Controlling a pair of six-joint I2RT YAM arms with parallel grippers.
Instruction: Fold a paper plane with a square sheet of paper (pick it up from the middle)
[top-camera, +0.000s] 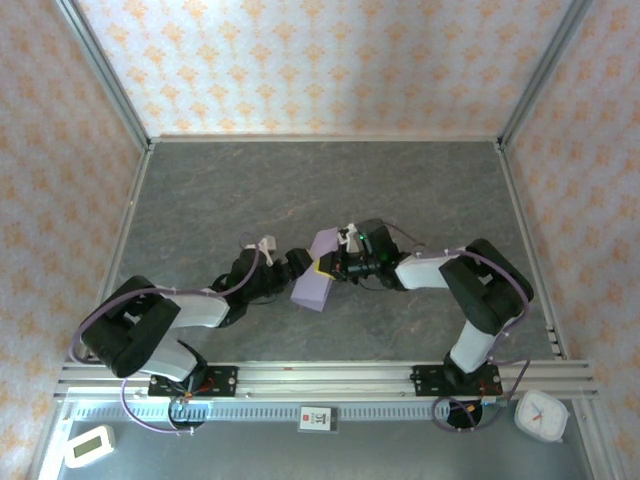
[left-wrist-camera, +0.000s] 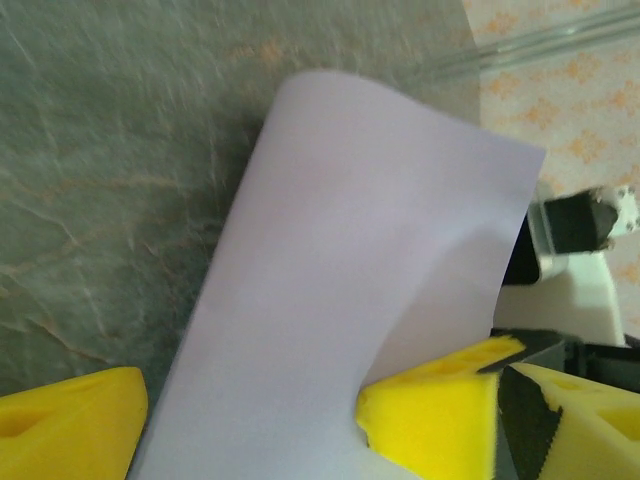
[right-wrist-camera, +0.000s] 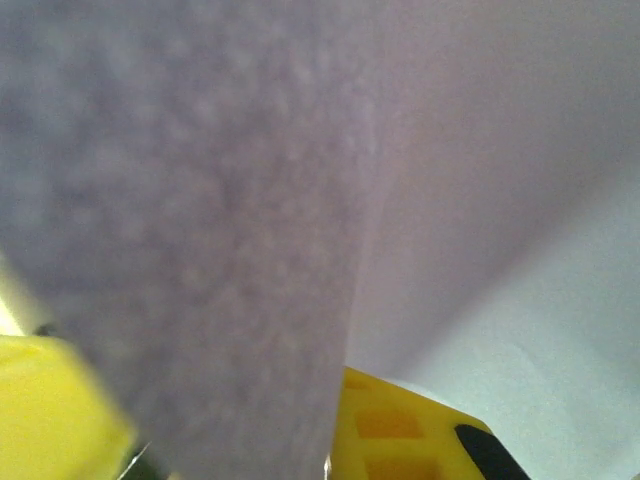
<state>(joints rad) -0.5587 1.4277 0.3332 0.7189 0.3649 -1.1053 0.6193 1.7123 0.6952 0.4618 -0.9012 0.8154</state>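
At mid-table I had the right gripper (top-camera: 322, 267) pinched shut on the thin, matte lavender square sheet of paper (top-camera: 310, 288), its long axis running near-to-far, with the left gripper (top-camera: 296, 264) spread wide astride it.

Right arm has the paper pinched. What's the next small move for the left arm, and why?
Probably close the left gripper on the lavender sheet of paper. Its jaws stand wide open with the curved sheet running between them, while the right gripper is shut on the same sheet; a second grip would likely steady it for folding.
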